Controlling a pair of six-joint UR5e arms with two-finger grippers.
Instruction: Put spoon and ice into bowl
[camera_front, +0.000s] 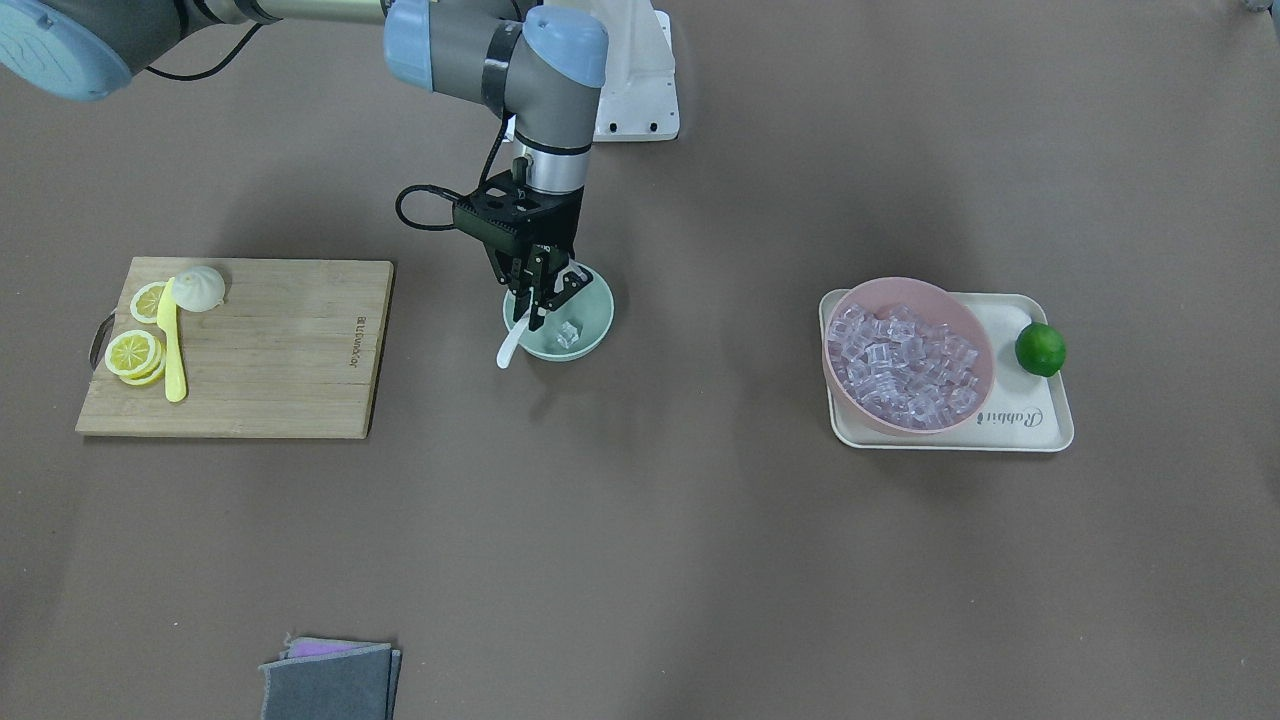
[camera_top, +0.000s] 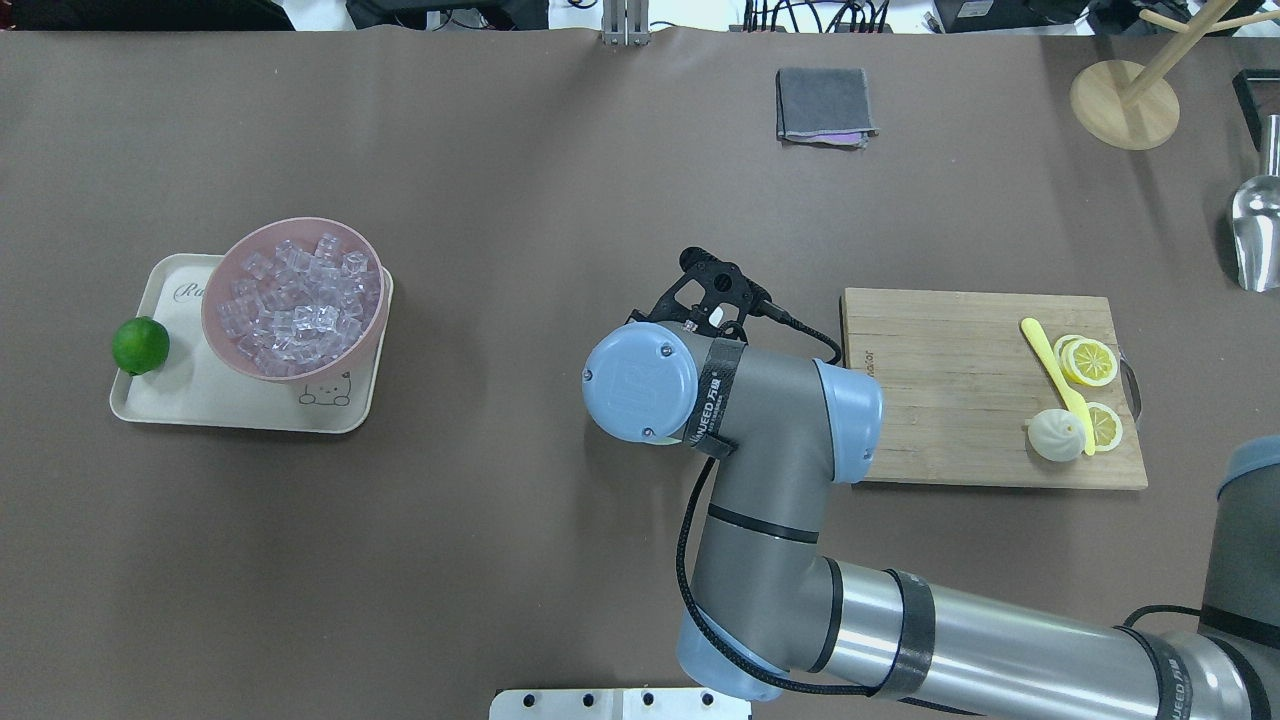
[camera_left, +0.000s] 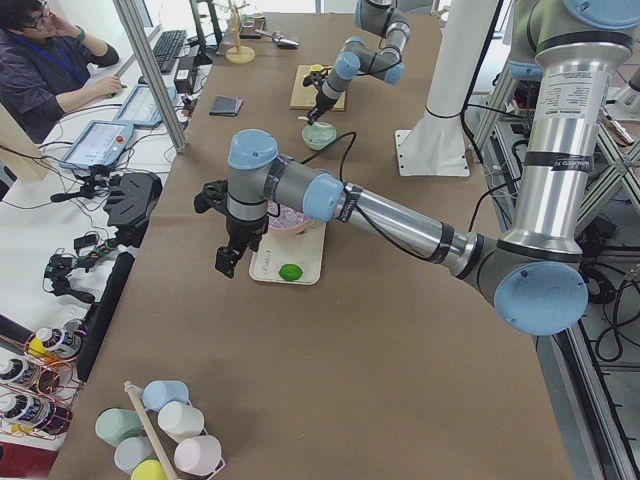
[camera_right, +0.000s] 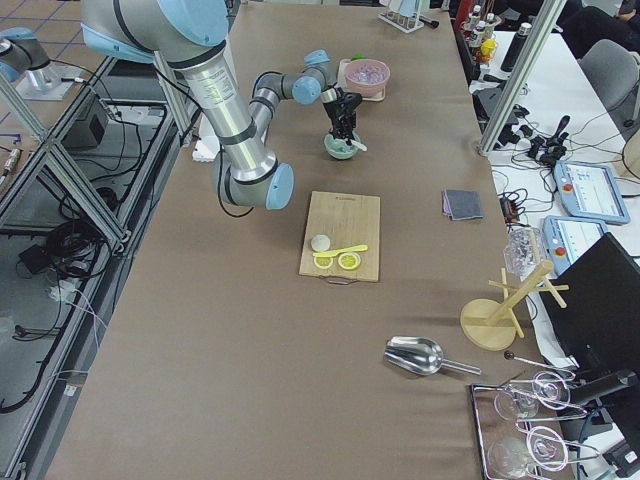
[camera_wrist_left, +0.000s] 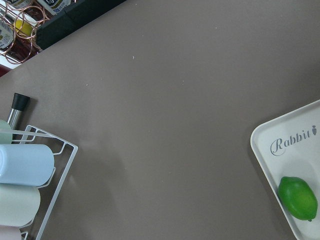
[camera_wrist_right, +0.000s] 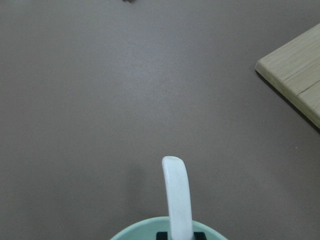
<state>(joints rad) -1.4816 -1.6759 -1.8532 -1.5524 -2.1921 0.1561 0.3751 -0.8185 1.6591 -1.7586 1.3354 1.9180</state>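
The mint-green bowl (camera_front: 592, 318) stands at mid-table, with one clear ice cube (camera_front: 568, 335) inside. The white spoon (camera_front: 510, 349) lies in the bowl, its handle sticking out over the rim. My right gripper (camera_front: 548, 306) reaches down into the bowl and is opening around the spoon. In the right wrist view the handle (camera_wrist_right: 176, 195) rises from between the fingertips above the bowl rim (camera_wrist_right: 145, 229). My left gripper (camera_left: 224, 262) hangs above the table beside the tray's lime end. It shows only in the left side view, and it is open.
A pink bowl (camera_front: 900, 284) full of ice cubes sits on a cream tray (camera_front: 1040, 425) with a lime (camera_front: 1040, 349). A wooden board (camera_front: 280, 350) holds a yellow knife (camera_front: 173, 350), lemon slices and a bun (camera_front: 200, 288). A grey cloth (camera_front: 330, 680) lies at the edge.
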